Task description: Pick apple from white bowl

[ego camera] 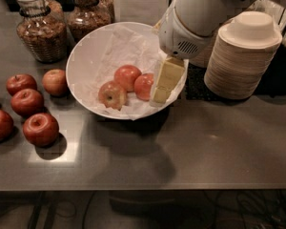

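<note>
The white bowl (86,56) stands at the middle back of the metal table, lined with crumpled white paper. Three apples lie in it. An orange-red apple (142,87) lies at the right, a similar one (127,75) just left of it, and a yellow-patched one (112,94) in front. My gripper (164,82), cream-yellow under a white wrist, hangs over the bowl's right rim. It is right next to the right-hand apple and hides that apple's right side. It holds nothing that I can see.
A tall stack of beige disposable bowls (243,56) stands right of the white bowl. Two glass jars (40,30) (88,13) stand at the back left. Several darker red apples (40,129) lie loose on the table at the left. The table's front edge (143,187) runs across the bottom.
</note>
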Available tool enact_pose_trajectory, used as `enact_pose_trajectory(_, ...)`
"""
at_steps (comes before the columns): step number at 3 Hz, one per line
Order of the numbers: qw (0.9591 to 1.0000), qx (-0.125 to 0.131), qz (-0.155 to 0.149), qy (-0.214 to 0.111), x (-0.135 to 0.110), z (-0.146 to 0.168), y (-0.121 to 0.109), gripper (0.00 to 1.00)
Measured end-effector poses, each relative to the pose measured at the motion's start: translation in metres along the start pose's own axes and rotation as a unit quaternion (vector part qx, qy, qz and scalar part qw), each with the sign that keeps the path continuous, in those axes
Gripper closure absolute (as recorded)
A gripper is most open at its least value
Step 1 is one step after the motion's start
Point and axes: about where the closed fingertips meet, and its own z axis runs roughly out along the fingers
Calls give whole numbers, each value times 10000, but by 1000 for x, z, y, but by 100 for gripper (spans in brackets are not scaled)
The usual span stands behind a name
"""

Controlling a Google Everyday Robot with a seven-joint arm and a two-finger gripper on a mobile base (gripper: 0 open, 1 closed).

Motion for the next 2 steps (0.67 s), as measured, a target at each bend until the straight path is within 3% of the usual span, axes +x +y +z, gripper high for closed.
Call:
enact_pose_trajectory(1, 9997, -174, 23, -165, -11, 48, -11, 0)
enact_pose_trajectory(2, 9997, -177, 25, -165, -11, 48, -11, 0)
